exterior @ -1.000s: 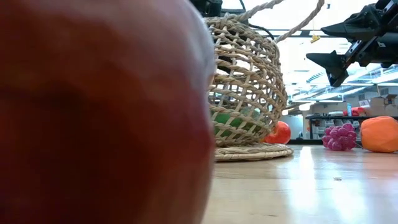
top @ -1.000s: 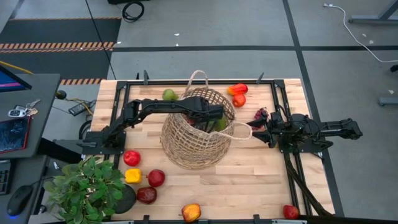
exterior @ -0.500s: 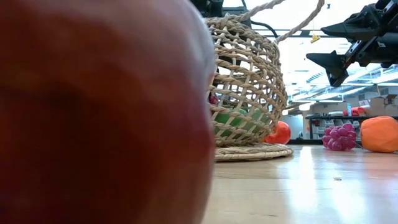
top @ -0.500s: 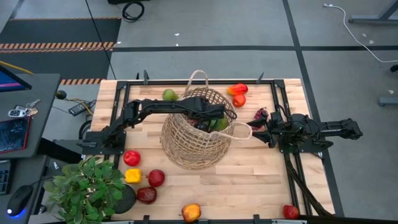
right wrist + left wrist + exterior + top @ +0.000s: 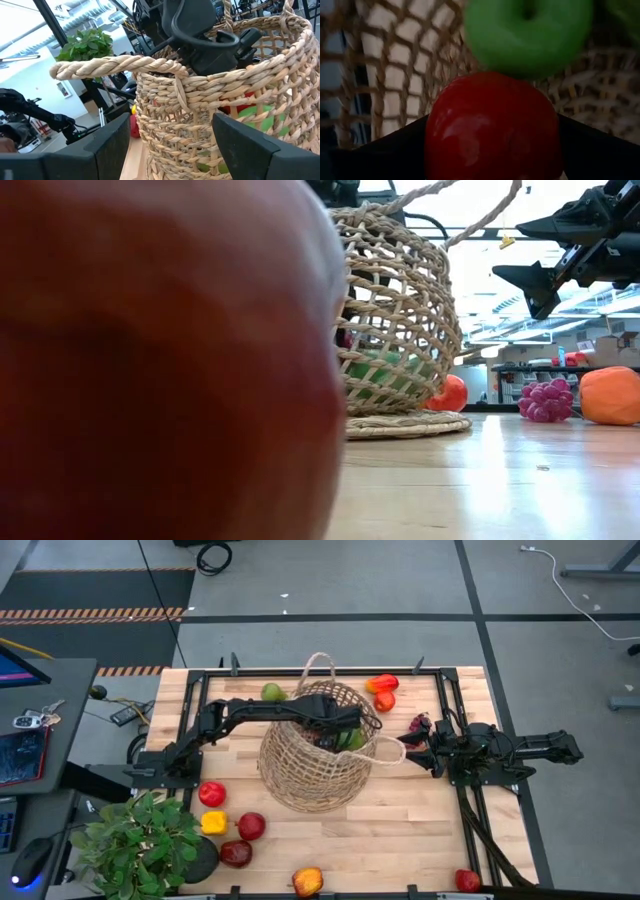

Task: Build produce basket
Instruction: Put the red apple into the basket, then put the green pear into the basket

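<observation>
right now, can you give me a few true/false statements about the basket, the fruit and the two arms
1. The left gripper is inside the basket, with a red fruit between its fingers. True.
2. The right gripper grips the grape bunch. False: its open fingers are empty, beside the basket's loop handle; the grapes lie on the table.
3. A green fruit is already in the basket. True.
4. The potted plant sits in the basket. False: it stands at the table's corner.
</observation>
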